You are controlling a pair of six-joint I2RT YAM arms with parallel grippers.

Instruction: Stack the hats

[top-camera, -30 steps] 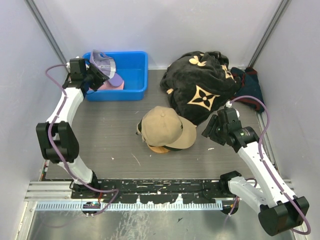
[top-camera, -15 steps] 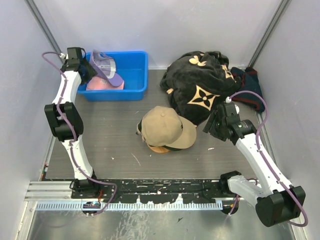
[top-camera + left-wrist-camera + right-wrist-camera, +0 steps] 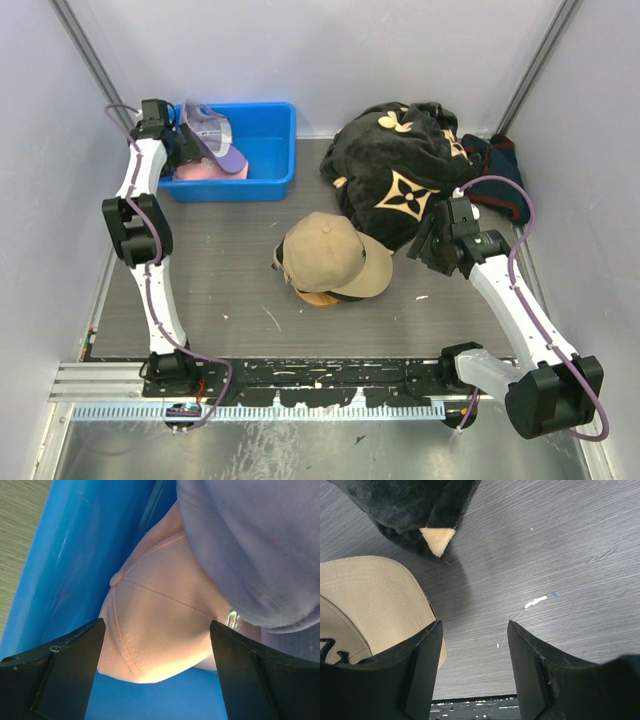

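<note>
Fingers (image 3: 60,670) of my left gripper (image 3: 156,655) are standing spread, empty, above the soft pink fabric baseball cap (image 3: 160,630), which is lying in the blue plastic bin (image 3: 75,555), partly under the lavender purple cap (image 3: 250,545). It's looking light and floppy, so I'm favouring pinching its crown. My right gripper (image 3: 475,655) is hanging open too.

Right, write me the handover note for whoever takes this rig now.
Left gripper: open, over the pink cap in the blue bin, holding nothing.
Right gripper: open, empty, over the table beside the tan cap.
Caps: lavender cap lies partly over the pink one; tan cap sits on the dark green cap mid-table.
Done: one stack. Left: add the pink and lavender caps to it.
</note>
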